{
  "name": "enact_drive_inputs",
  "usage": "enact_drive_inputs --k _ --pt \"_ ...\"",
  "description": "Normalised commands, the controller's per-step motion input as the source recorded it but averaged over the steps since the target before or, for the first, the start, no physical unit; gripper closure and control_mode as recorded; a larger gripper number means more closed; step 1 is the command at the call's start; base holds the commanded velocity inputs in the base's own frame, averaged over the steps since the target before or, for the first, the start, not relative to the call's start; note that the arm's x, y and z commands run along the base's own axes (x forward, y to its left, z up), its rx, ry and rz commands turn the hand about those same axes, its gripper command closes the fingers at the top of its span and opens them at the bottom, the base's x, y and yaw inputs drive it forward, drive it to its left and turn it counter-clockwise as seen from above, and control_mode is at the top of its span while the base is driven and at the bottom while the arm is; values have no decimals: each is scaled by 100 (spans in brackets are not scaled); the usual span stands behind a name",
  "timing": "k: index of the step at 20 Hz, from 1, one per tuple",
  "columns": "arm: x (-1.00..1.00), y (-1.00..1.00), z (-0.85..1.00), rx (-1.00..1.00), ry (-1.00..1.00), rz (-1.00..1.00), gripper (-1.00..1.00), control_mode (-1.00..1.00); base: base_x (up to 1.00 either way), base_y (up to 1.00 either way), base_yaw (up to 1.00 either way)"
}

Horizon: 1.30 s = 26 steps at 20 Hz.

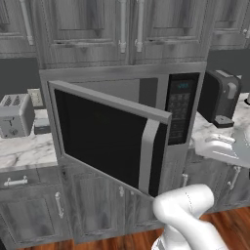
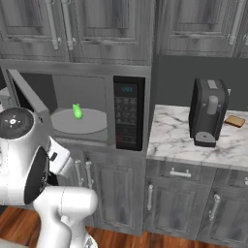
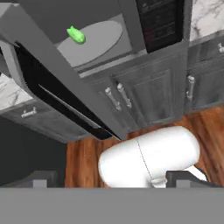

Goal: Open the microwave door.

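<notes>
One big grey-steel box dominates: the microwave, built in under grey wood upper cabinets and over lower cabinets, so it sits at counter height, level with the marble counter. The microwave door, a large flat panel of glossy black glass in a grey metal frame, is hinged on its left edge and stands swung well out into the room; judging from that, the opening is mostly done. Its vertical silver bar handle rides the free edge, the natural place to pull from. In the right base view the cavity is exposed: matte grey walls, a round pale turntable and a small bright green item sitting on it, too small to identify. The black keypad strip with a small display runs down the right side, clear of the door swing. On the counter to the right stands a boxy black coffee machine; to the left a small silver toaster. The gripper looks along the door's edge from above; only dark fingertips show low in the hand view, wide apart with nothing between them, not touching the door.
</notes>
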Motion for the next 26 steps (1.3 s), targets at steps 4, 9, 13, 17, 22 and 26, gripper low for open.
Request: enact_drive_inputs --k 4,9,13,17,22,26 --pt "32 -91 0 55 0 21 -100 -100 0 0 0" --pt "86 -20 -13 53 0 14 -100 -100 0 0 0" --pt "93 21 -21 38 0 8 -100 -100 0 0 0" --pt "76 64 -24 23 1 6 -100 -100 0 0 0" --pt "53 82 -10 12 8 6 -100 -100 0 0 0" --pt "0 65 0 7 32 20 -100 -100 0 0 0"
